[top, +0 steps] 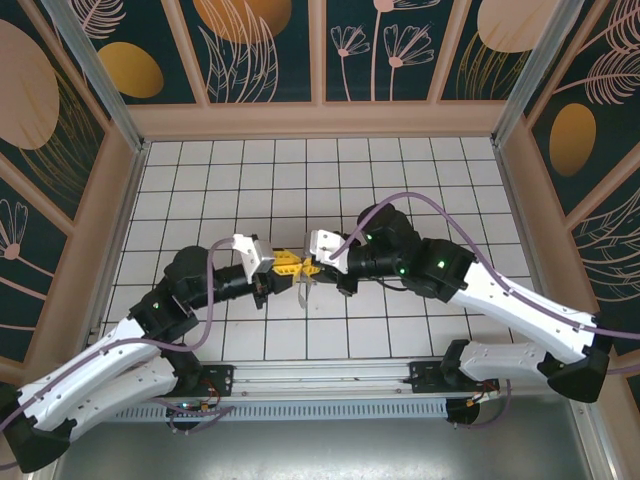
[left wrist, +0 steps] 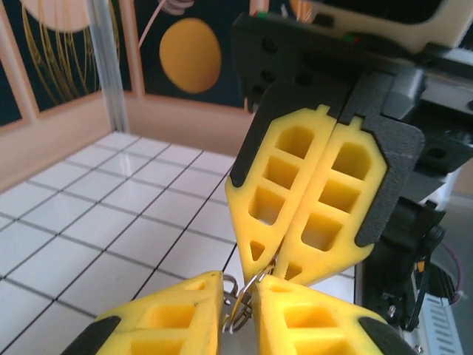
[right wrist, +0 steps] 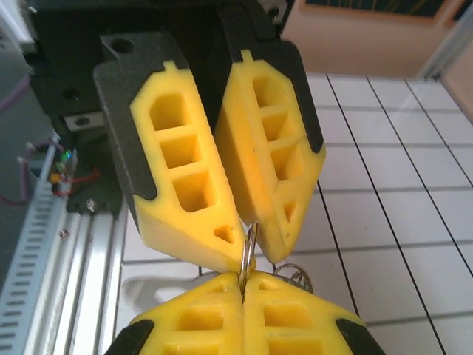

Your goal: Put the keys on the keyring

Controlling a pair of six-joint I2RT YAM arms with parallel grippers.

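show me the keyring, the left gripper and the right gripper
keyring (left wrist: 240,307): left wrist view, on the wire loop.
left gripper (right wrist: 253,254): right wrist view, between its fingertips.
right gripper (left wrist: 275,265): left wrist view, between its fingertips.

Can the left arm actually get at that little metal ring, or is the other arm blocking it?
Looks like yes: the left gripper has its fingertips around the keyring, though not pinching it. The right gripper grips the same ring from the opposite side, leaving the left's side free.
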